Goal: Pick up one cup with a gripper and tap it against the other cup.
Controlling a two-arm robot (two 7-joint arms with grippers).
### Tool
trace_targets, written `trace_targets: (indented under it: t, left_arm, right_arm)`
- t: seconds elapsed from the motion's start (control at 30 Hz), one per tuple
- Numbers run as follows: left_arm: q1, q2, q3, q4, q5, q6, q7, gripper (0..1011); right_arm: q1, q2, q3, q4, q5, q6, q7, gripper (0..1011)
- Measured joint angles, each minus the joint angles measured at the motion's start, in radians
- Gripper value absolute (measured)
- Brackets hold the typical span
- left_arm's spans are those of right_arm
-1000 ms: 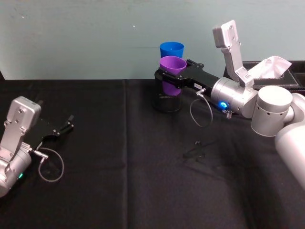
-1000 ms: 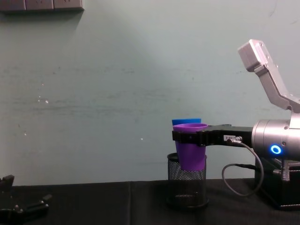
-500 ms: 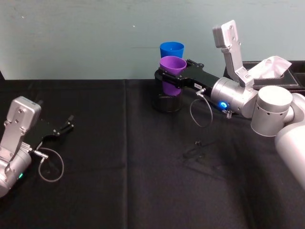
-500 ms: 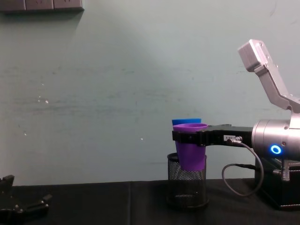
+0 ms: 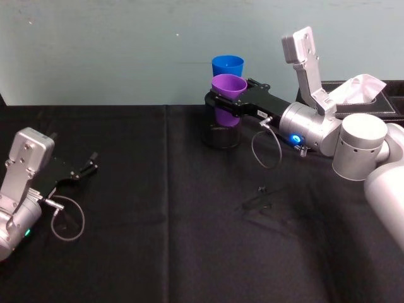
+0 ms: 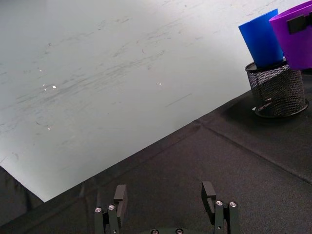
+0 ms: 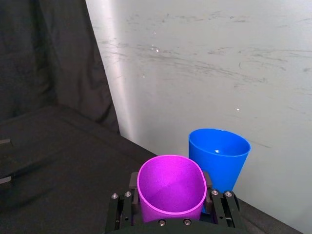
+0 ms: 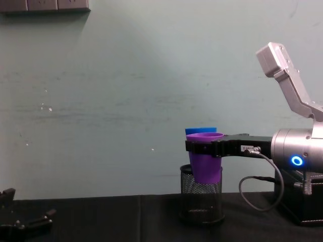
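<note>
My right gripper (image 5: 222, 101) is shut on the purple cup (image 5: 228, 87) just below its rim and holds it upright in the air. The cup hangs over the front of a black mesh pen holder (image 5: 220, 136). The blue cup (image 5: 227, 65) stands upright in that holder, directly behind the purple one. From the right wrist, the purple cup (image 7: 170, 191) sits close against the blue cup (image 7: 220, 152); I cannot tell if they touch. Seen from the chest, the purple cup (image 8: 206, 164) covers most of the blue cup (image 8: 200, 130). My left gripper (image 5: 85, 169) is held open just above the table at the far left.
A black box with white tissue (image 5: 362, 93) stands at the back right, behind my right arm. The pale wall runs close behind the cups. A grey cable (image 5: 265, 148) loops below the right wrist. The table (image 5: 158, 240) is covered in black cloth.
</note>
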Motion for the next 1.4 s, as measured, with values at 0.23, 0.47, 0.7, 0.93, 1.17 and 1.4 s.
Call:
trace_targets:
  t: [0.23,0.47,0.7,0.93,1.17,1.4]
  left_arm:
    - [0.0,0.0,0.0,0.0,0.0,0.0,0.0,1000]
    - [0.0,0.0,0.0,0.0,0.0,0.0,0.0,1000]
    - [0.0,0.0,0.0,0.0,0.0,0.0,0.0,1000]
    - [0.0,0.0,0.0,0.0,0.0,0.0,0.0,1000]
    - [0.0,0.0,0.0,0.0,0.0,0.0,0.0,1000]
    - [0.0,0.0,0.0,0.0,0.0,0.0,0.0,1000]
  right_arm:
    - [0.0,0.0,0.0,0.0,0.0,0.0,0.0,720]
    - [0.0,0.0,0.0,0.0,0.0,0.0,0.0,720]
    - [0.0,0.0,0.0,0.0,0.0,0.0,0.0,720]
    - [-0.01,0.006,0.0,-0.012,-0.001,-0.001,0.01,720]
    - [-0.079,0.047,0.003,-0.126,0.012,0.034,0.019,720]
    - [-0.154,0.103,0.008,-0.262,0.039,0.074,0.02,720]
